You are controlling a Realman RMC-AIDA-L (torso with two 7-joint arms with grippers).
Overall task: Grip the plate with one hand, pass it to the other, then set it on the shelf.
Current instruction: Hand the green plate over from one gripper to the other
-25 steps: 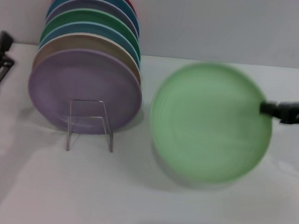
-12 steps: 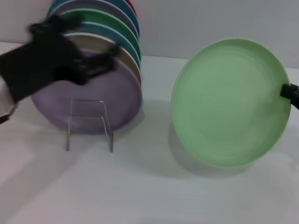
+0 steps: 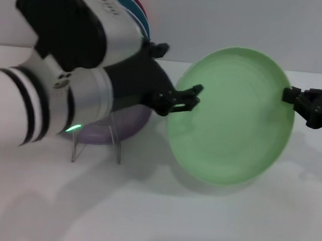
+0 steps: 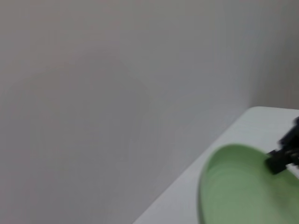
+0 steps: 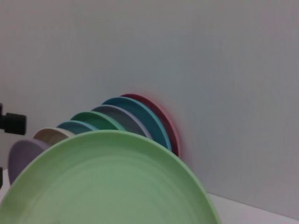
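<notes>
The slim black right gripper pinches the round mint-green plastic plate by its rim, held tilted; the black left gripper's fingers sit spread at the opposite edge.

the left arm, thick white and silver with black bands and a green light near the wrist, reaches across from the left side of the head view toward the middle. its black left gripper points rightward with the fingers spread apart, one tip higher than the other. the right gripper, slim and black, comes in from the right edge of the head view, held roughly level, jaws closed together; it also shows small at the edge of the left wrist view.
</notes>
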